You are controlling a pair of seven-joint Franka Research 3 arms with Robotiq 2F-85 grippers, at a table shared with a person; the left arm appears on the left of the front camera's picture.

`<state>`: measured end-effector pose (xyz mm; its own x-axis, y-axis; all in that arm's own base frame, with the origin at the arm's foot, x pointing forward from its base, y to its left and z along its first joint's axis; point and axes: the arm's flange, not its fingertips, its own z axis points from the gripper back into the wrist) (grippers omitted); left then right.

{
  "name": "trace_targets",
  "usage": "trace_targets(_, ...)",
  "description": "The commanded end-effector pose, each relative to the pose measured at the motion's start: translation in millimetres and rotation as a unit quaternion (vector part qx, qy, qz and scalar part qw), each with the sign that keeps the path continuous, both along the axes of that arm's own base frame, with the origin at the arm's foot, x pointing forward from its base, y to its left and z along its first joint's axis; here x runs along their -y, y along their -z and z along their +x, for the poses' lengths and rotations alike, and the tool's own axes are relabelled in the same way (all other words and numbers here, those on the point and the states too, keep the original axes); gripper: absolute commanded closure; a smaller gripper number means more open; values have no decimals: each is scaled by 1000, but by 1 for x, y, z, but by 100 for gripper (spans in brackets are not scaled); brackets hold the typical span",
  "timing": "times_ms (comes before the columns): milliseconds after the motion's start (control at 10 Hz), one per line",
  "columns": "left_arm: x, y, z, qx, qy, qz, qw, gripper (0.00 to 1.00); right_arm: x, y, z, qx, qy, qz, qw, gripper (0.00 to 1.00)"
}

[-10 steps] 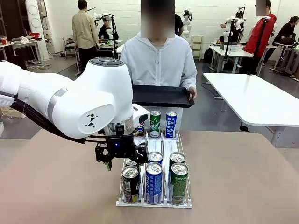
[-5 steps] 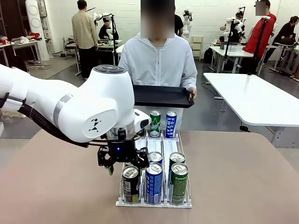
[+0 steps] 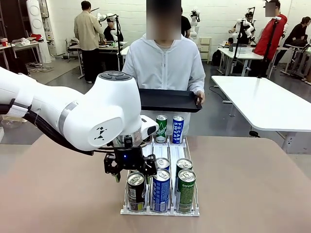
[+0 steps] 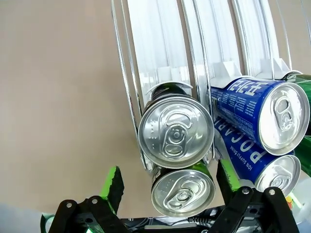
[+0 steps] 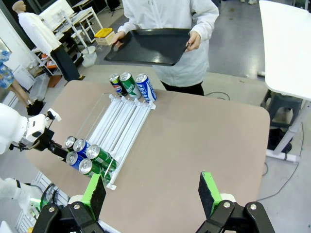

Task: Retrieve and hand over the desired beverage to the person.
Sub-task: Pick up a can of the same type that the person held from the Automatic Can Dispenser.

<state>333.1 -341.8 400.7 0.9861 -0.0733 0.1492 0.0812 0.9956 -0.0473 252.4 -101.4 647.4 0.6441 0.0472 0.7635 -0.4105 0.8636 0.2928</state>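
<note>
A: What sits nearest?

B: The right pincer [image 5: 151,193], high over the near side of the tabletop [image 5: 209,131]. Its green pads [image 5: 95,190] stand far apart with only air between them: released.

A: And the other arm?

B: The left pincer [image 3: 129,170] hangs low over the near end of the rack [image 3: 160,211], above its left lane. In its wrist view the jaws are spread wide, with a pad on either side of the front can of the left lane [image 4: 183,192]. A clear gap shows beside one pad. The other pad is close to the rim, and I cannot tell if it touches. The pincer is not clenched on anything.

A: So where are the drinks?

B: All in the rack, which lies lengthwise in the middle of the tabletop. At the near end, that dark-sided can has a blue can [image 3: 160,190] beside it in the middle lane and a green can [image 3: 185,190] in the right lane. Each lane has a second can right behind the first. Beyond them comes a stretch of white lanes. At the far end three more stand upright in a row: a Pepsi can [image 5: 115,84], a far green can [image 5: 129,83] and a blue Pocari Sweat can [image 5: 145,87].

A: Which one is wanted?

B: I cannot tell.

A: And the person?

B: The person [image 3: 165,68], in a white hooded zip jacket, stands just past the far edge facing the robot. They hold a black tray [image 3: 167,100] level, with a hand at each end.
</note>
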Motion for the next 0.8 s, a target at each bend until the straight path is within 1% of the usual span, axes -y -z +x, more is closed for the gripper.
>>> trace_targets(0,5,2,4,9,2,-1,1000,0,0,2,2,-1,-5,5,1000,0)
trace_targets(100,6,2,3,13,11,-5,1000,0,0,2,2,-1,-5,5,1000,0)
trace_targets(200,7,2,4,4,12,-7,1000,59,0,2,2,-1,-5,5,1000,0)
trace_targets(300,7,1,4,-1,9,-7,1000,60,0,2,2,-1,-5,5,1000,0)
trace_targets(400,7,0,4,-5,6,-8,1000,100,0,2,2,-1,-5,5,1000,0)
trace_targets(500,7,-1,4,-10,4,-9,1000,65,0,2,2,-1,-5,5,1000,0)
trace_targets(600,7,-1,4,-14,0,-8,1000,100,0,2,2,-1,-5,5,1000,0)
trace_targets(700,8,-1,4,-20,-2,-9,1000,100,0,2,2,-1,-5,5,1000,0)
